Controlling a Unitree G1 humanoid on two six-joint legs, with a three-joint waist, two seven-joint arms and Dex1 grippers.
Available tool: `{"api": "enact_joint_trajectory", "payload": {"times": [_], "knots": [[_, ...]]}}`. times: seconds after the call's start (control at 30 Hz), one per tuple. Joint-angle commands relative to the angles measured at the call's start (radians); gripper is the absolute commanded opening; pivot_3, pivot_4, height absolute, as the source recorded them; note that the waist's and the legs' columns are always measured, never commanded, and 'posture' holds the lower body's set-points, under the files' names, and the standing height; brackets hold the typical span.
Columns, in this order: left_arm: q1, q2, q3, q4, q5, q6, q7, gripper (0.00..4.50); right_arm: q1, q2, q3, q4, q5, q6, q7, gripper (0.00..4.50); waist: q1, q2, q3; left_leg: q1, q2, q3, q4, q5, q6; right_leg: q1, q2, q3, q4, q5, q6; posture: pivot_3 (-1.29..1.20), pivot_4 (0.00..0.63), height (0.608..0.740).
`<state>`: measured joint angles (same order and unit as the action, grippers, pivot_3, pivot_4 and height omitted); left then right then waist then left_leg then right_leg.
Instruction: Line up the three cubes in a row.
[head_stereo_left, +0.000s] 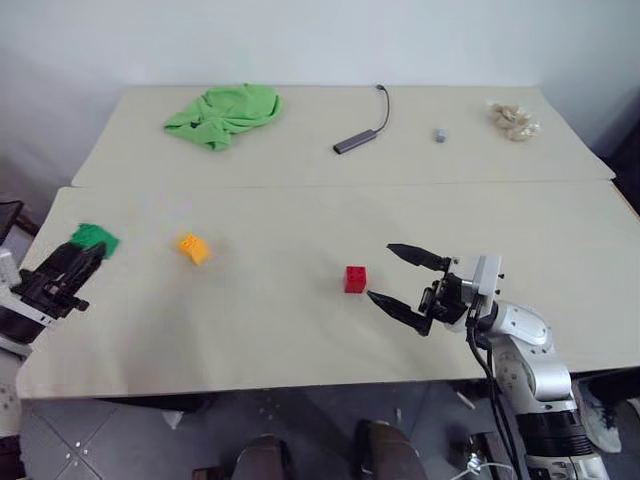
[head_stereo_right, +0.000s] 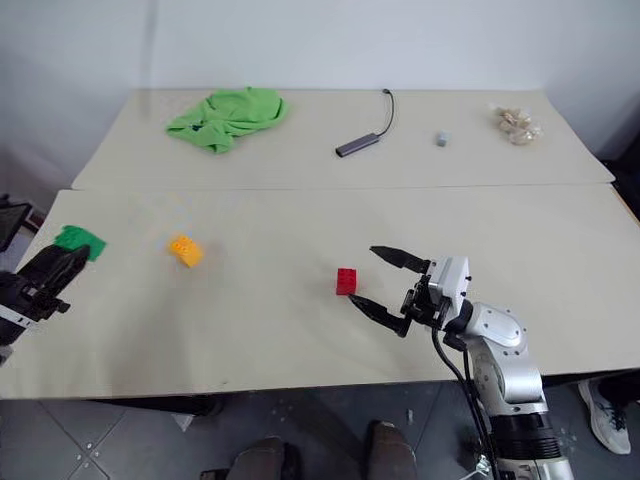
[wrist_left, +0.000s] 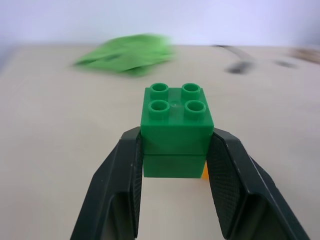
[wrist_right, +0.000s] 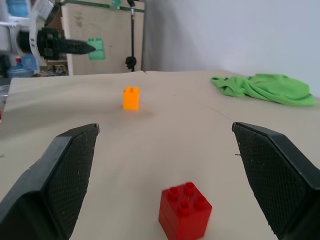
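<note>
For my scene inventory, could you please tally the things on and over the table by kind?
Toy cubes: 3 (green cube, orange-yellow cube, red cube)
Green cloth: 1
Cabled adapter: 1
Tiny grey block: 1
Crumpled pale item: 1
Total: 7

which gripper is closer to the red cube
Right. The right gripper sits just beside the red cube, jaws open and pointing at it. The left gripper is far across the table, shut on the green cube.
</note>
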<state>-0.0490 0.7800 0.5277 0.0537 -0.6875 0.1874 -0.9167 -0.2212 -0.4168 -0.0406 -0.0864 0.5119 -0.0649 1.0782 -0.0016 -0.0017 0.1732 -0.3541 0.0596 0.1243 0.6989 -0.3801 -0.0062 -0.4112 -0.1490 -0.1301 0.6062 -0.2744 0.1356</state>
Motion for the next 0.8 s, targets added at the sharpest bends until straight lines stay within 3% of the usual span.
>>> {"api": "enact_joint_trajectory", "payload": {"times": [0.03,0.17,0.27,0.5,0.7,0.8], "knots": [[-0.05,0.011,-0.183,-0.024,0.094,-0.07,-0.177,1.46,-0.015,-0.016,-0.006,-0.001,0.003,-0.013,0.019,4.5,0.003,0.001,0.0,0.0,0.0,0.0,0.0,0.0,0.0,0.0,0.0,0.0,0.0,0.0,0.0,0.0,0.15,0.74],[-0.243,-0.066,-0.416,0.172,0.26,-0.198,-0.296,1.46,-0.008,-0.035,-0.013,-0.006,0.003,-0.006,0.032,4.5,0.0,0.002,0.0,0.0,0.0,0.001,-0.001,0.0,0.0,-0.001,0.001,0.0,0.001,-0.001,-0.001,0.0,0.15,0.74],[-0.387,-0.133,-0.507,0.349,0.361,-0.307,-0.327,1.46,0.014,-0.054,-0.025,-0.038,0.007,0.004,0.025,4.5,-0.001,0.001,0.0,0.0,0.0,0.002,-0.001,0.0,0.0,-0.002,0.002,-0.001,0.001,0.0,-0.001,0.0,0.15,0.74],[-0.667,-0.271,-0.595,0.689,0.455,-0.448,-0.412,1.46,0.127,-0.102,-0.078,-0.135,0.022,0.039,-0.027,4.5,0.0,0.0,0.0,-0.001,0.0,0.002,0.0,0.0,0.0,-0.002,0.001,-0.002,0.0,0.0,0.0,0.0,0.15,0.74],[-0.771,-0.307,-0.625,0.854,0.511,-0.528,-0.49,1.46,0.194,-0.13,-0.1,-0.152,0.023,0.048,-0.028,4.5,0.0,-0.001,0.001,-0.001,0.0,0.002,0.0,0.0,0.0,-0.002,0.001,-0.002,-0.001,0.0,0.0,0.0,0.15,0.74],[-0.788,-0.316,-0.602,0.863,0.501,-0.539,-0.479,2.45,0.192,-0.126,-0.097,-0.145,0.02,0.046,-0.034,4.5,-0.002,-0.001,0.001,-0.001,0.0,0.002,0.0,0.0,0.001,-0.002,0.001,-0.001,-0.001,0.0,0.0,0.0,0.15,0.74]]}}
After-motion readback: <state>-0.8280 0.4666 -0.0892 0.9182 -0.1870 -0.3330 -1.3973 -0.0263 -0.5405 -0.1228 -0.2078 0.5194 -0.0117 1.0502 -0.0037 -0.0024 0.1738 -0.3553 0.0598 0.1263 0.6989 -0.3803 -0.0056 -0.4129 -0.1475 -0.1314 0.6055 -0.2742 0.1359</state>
